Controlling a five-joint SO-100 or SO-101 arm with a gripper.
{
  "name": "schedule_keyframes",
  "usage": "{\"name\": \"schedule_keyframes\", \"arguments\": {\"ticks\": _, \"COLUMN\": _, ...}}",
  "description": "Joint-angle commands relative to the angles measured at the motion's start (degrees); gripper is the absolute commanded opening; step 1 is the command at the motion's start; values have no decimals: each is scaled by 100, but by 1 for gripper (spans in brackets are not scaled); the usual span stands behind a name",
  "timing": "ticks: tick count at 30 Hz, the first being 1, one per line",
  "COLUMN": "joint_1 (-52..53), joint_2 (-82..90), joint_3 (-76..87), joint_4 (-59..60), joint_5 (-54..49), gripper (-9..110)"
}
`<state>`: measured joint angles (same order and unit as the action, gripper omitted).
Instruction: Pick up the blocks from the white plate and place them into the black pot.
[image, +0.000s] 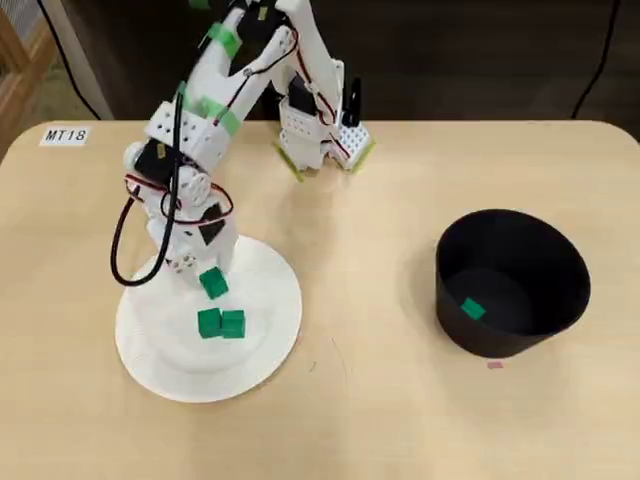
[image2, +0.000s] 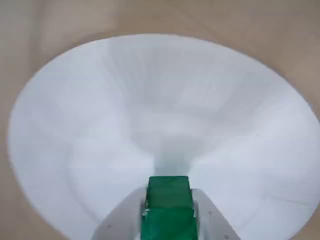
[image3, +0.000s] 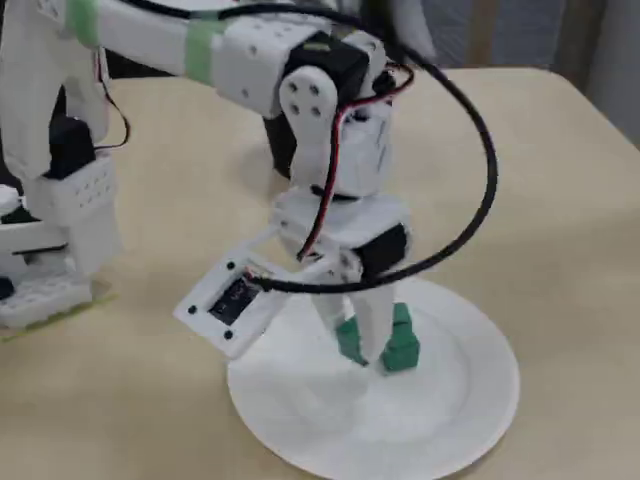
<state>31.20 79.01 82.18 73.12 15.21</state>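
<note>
In the overhead view my gripper (image: 213, 281) hangs over the upper left part of the white plate (image: 272, 338), shut on one small green block (image: 213, 285). The wrist view shows that block (image2: 168, 207) clamped between my white fingers (image2: 206, 215), with the plate (image2: 100, 100) blurred underneath. Two more green blocks (image: 221, 324) lie side by side on the plate just below my gripper. The black pot (image: 500, 345) stands at the right with a green block (image: 473, 309) on its bottom. In the fixed view my gripper (image3: 366, 350) is low over the plate (image3: 460, 400), green blocks (image3: 401, 345) beside it.
The white, green-edged robot base (image: 322, 140) stands at the table's far edge, its black cable (image: 120, 250) looping left of the plate. A label reading MT18 (image: 66, 135) sits at the far left corner. A tiny pink scrap (image: 495, 365) lies in front of the pot.
</note>
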Motion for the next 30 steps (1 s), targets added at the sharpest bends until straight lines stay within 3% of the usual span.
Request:
{"name": "schedule_keyframes", "arguments": {"ticks": 1, "joint_1": -229, "joint_2": 809, "joint_3": -308, "joint_4": -782, "joint_5": -606, "gripper": -2}}
{"name": "schedule_keyframes", "arguments": {"ticks": 10, "joint_1": -2461, "joint_2": 2338, "joint_3": -202, "joint_4": -1301, "joint_5": -2347, "gripper": -2}}
{"name": "schedule_keyframes", "arguments": {"ticks": 21, "joint_1": -5897, "joint_2": 3472, "joint_3": 606, "joint_4": -1169, "joint_5": -2654, "gripper": -2}}
{"name": "schedule_keyframes", "arguments": {"ticks": 25, "joint_1": -6653, "joint_2": 4482, "joint_3": 2417, "joint_4": -2355, "joint_5": -2250, "gripper": -2}}
{"name": "schedule_keyframes", "arguments": {"ticks": 30, "joint_1": -7154, "joint_2": 4263, "joint_3": 3015, "joint_4": -2549, "joint_5": -2285, "gripper": -2}}
